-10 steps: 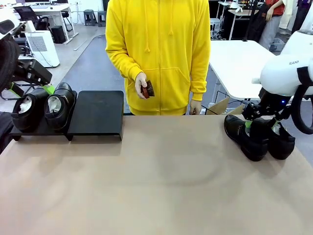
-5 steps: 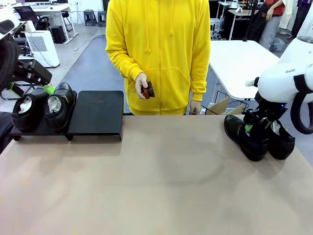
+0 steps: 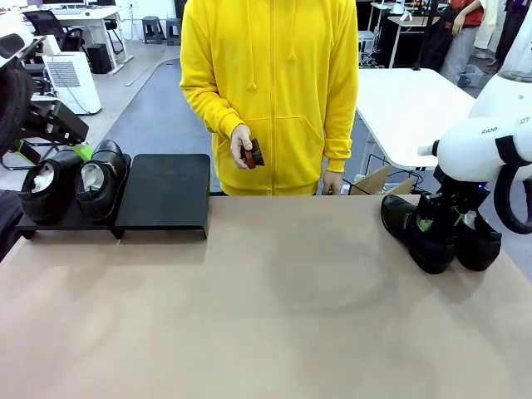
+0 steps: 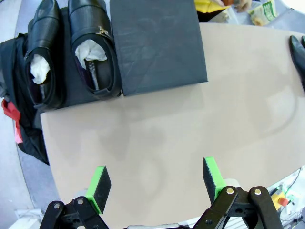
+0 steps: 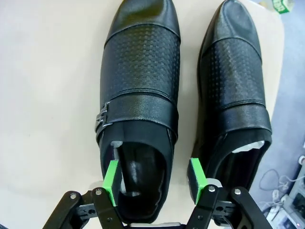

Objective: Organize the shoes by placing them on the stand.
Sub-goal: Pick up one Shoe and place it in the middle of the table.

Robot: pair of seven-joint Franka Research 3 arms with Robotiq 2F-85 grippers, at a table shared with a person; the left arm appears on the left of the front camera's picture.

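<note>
At far left, two shoes (image 3: pixel 75 181) sit side by side on the left platform of the stand (image 3: pixel 166 193). The left gripper (image 4: pixel 155 183) hangs wide open and holds nothing above the table (image 4: pixel 190 119). At far right, the right gripper (image 5: pixel 153 180) straddles the heel of the left shoe (image 5: pixel 140 76) of a pair. Its jaws are partly closed, and I cannot tell whether they pinch the shoe.

**Colours at the table**

The table (image 3: pixel 266 316) is beige. At 9 o'clock the stand (image 3: pixel 166 191) is matte black; the shoes on it (image 3: pixel 100 183) are glossy black with white paper inside. At 3 o'clock the buckle shoe (image 5: pixel 138 71) and its partner (image 5: pixel 236 71) are black with a band of small dots. At 12 o'clock, a yellow hoodie (image 3: pixel 270 83) and a brown brush (image 3: pixel 253 153). The right gripper (image 5: pixel 153 180) is black with green pads (image 5: pixel 195 179).
</note>
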